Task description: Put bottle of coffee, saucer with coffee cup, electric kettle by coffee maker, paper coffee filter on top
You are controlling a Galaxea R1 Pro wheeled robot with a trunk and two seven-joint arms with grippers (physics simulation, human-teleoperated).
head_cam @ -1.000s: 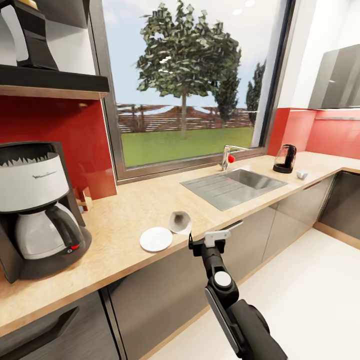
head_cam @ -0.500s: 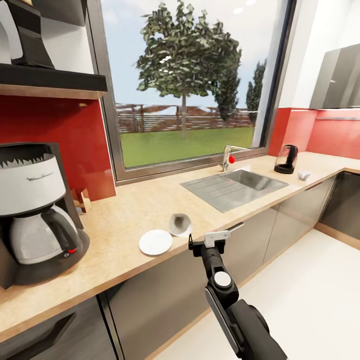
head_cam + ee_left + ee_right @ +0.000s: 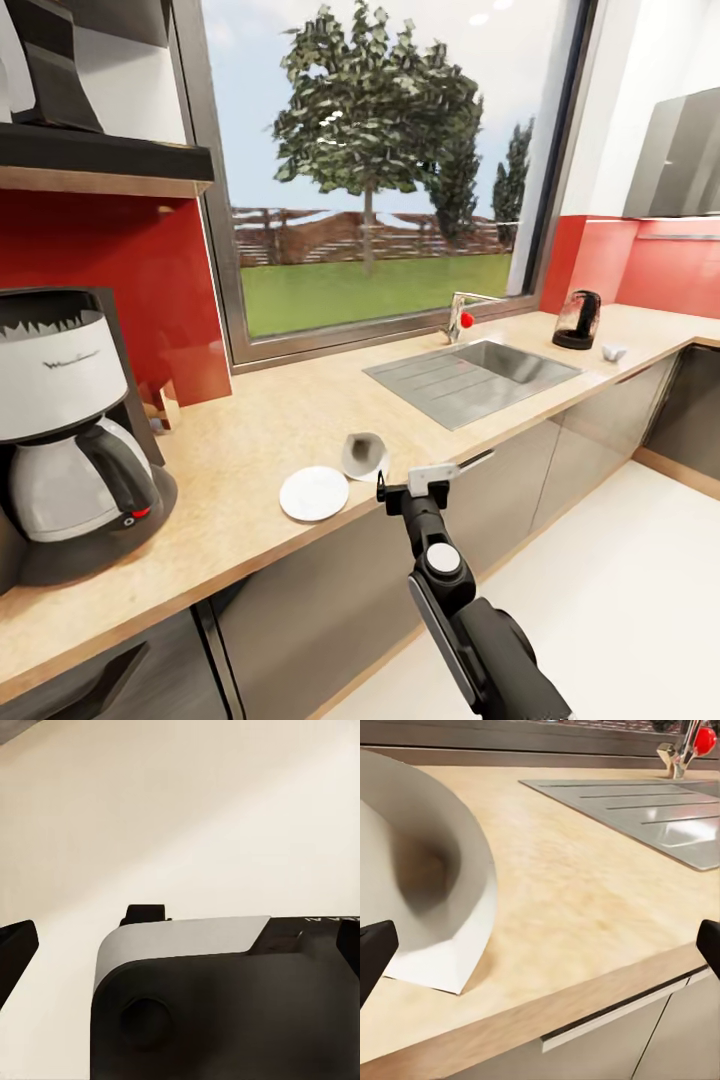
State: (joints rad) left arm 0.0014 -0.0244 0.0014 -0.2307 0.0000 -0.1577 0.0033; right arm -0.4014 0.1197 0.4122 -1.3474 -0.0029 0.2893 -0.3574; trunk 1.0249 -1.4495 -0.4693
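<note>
View shifted slightly; right hand (image 3: 412, 480) still open near paper coffee filter (image 3: 362, 453).

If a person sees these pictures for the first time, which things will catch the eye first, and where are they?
The tall black and white coffee maker stands at the left end of the light wood-grain countertop. Near the counter's front edge, a white paper cone filter lies on its side beside a small flat white saucer, with the right pincer open just in front of the filter.

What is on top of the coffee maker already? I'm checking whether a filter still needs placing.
A jagged white paper edge lines the coffee maker's open top, apparently a filter. The basket's depths are hidden. Another paper cone lies on the countertop.
</note>
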